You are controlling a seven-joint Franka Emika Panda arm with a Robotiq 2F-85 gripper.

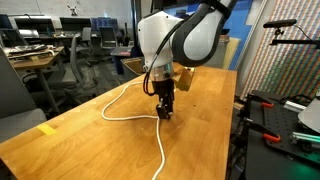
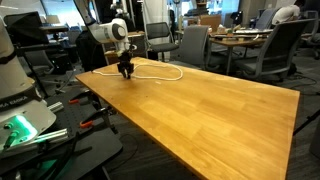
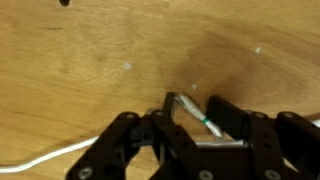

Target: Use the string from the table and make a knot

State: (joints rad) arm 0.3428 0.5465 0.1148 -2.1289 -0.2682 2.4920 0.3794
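Wrist view is blurred and tight: only the dark fingers (image 3: 125, 148) along the bottom edge and a patch of the wooden bench (image 3: 80, 60) fit in, and the fingers' bases are cut off. Between the jaws lies a short pale piece with a green band. It reads as part of the string (image 3: 202, 120), though the blur leaves that unsure. A thin white run of string also shows well off to one side of the jaws, near the bottom corner. The jaws stand part-way drawn in around the pale piece, and whether they pinch it cannot be told. In both exterior views the jaws are too small and dark for their gap to show.

The white arm (image 1: 190, 40) leans over the bench (image 1: 90, 150) with its wrist pointing straight down and the jaws at or just above the wood. In an exterior view the arm (image 2: 105, 32) works at the far end of the bench (image 2: 220, 120).

The string (image 1: 106, 114) lies flat in a loop to one side of the jaws. It meets them at the fingertips and trails from there to the near bench edge, where the frame cuts it off. In an exterior view the string (image 2: 180, 71) loops away from the jaws across the wood.
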